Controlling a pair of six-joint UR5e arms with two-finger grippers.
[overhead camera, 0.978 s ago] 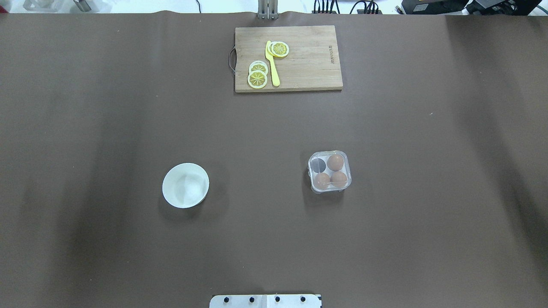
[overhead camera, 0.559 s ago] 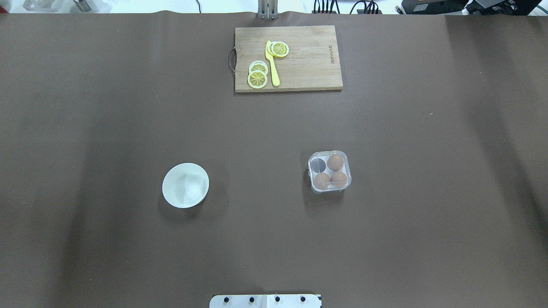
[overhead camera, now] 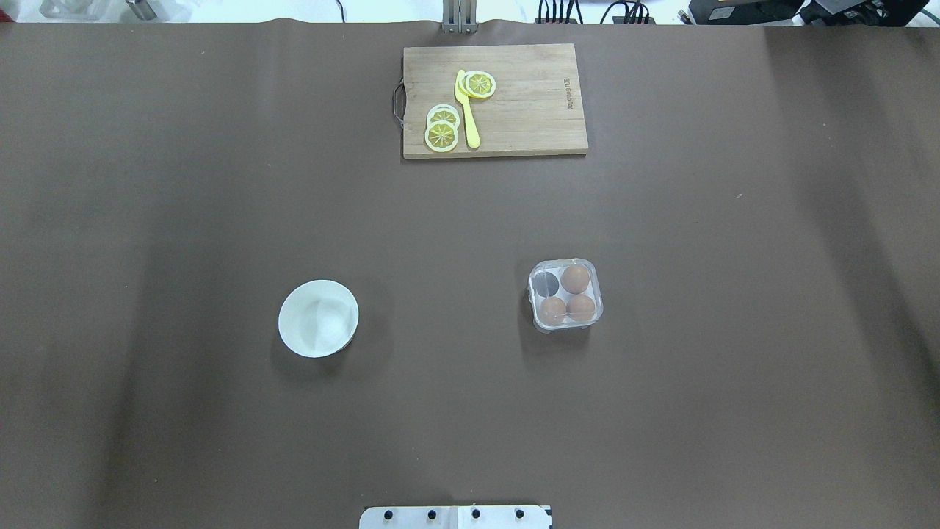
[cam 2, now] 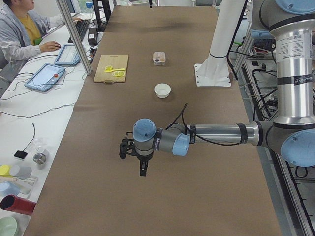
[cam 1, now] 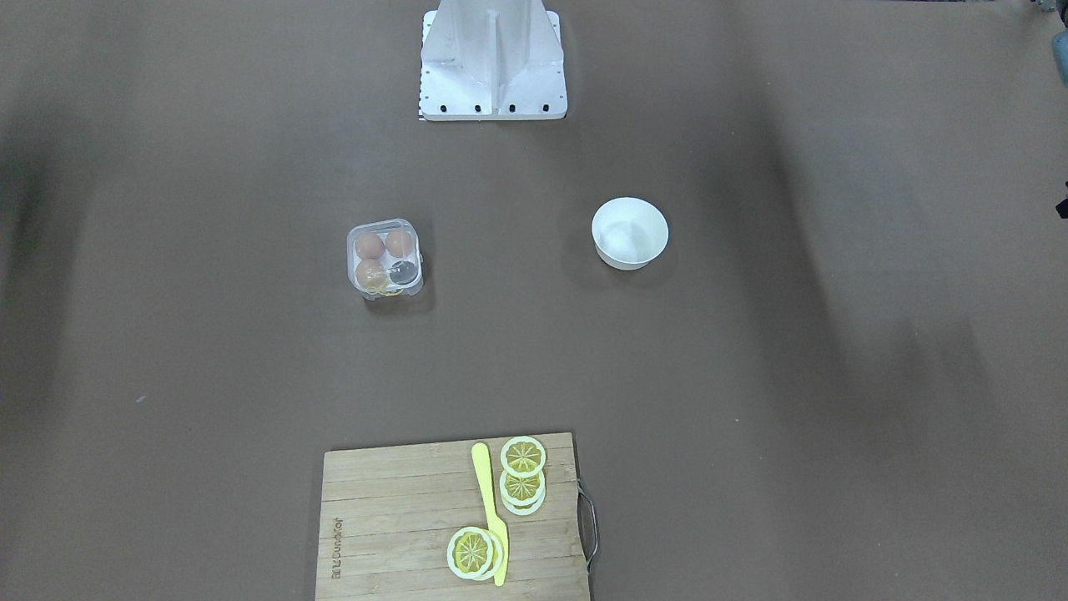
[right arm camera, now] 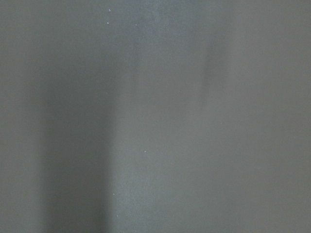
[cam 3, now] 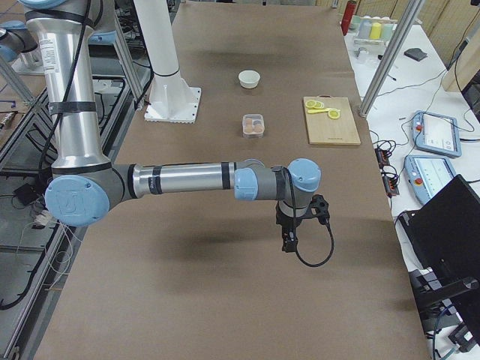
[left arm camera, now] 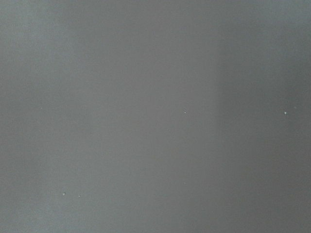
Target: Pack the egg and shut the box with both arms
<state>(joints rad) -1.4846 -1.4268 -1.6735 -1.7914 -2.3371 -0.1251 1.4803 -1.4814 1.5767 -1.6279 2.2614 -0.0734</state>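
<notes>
The clear box (overhead camera: 565, 295) stands right of the table's middle, and no lid stands open beside it. Three brown eggs sit in its cells, one being the egg (overhead camera: 575, 278); the far-left cell (overhead camera: 546, 281) is dark and empty. The box also shows in the front view (cam 1: 385, 259). Neither gripper shows in the overhead or front view. The left gripper (cam 2: 142, 172) hangs over bare table far from the box. The right gripper (cam 3: 286, 245) hangs over the other end. I cannot tell whether either is open or shut. Both wrist views show only brown table cover.
A white bowl (overhead camera: 318, 318) stands left of the box. A wooden cutting board (overhead camera: 529, 103) with lemon slices (overhead camera: 442, 136) and a yellow knife (overhead camera: 467, 110) lies at the far edge. The white stand (cam 1: 492, 58) is at the robot's side. An operator (cam 2: 19, 29) sits beyond the table.
</notes>
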